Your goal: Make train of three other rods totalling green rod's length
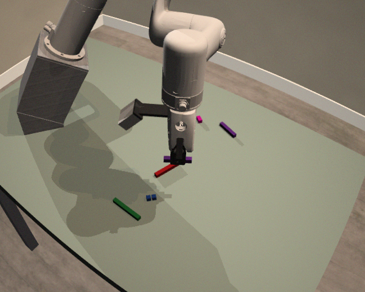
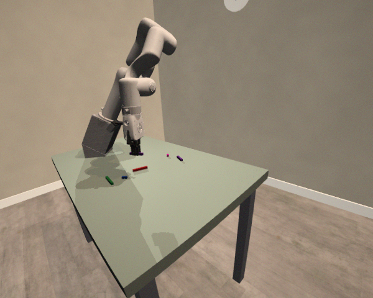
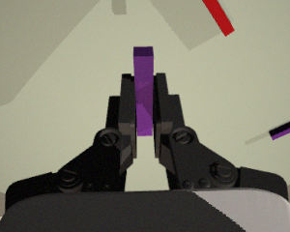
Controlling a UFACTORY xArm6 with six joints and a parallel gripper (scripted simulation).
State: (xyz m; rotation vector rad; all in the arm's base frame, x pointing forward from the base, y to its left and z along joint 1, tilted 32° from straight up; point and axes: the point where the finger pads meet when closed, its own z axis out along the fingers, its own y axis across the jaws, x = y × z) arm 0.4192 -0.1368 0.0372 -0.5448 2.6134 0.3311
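My gripper (image 1: 177,162) (image 2: 135,154) (image 3: 143,92) is shut on a purple rod (image 1: 166,159) (image 2: 141,154) (image 3: 144,72) and holds it level above the table. Two blue rods (image 1: 151,197) (image 2: 124,177) lie in one line with a small gap between them. The green rod (image 1: 126,208) (image 2: 109,180) lies beside them on the left. A red rod (image 1: 166,170) (image 2: 140,168) (image 3: 219,17) lies between the blue rods and the gripper; its far end is hidden in the top view. A magenta rod (image 1: 199,119) (image 2: 167,155) and a second purple rod (image 1: 227,129) (image 2: 179,158) (image 3: 286,131) lie further back.
The table (image 1: 271,188) (image 2: 186,192) carries all the loose rods. The arm's base block (image 1: 52,90) (image 2: 99,138) stands at the table's far left. The arm's shadow falls over the green rod and part of the table around the blue rods.
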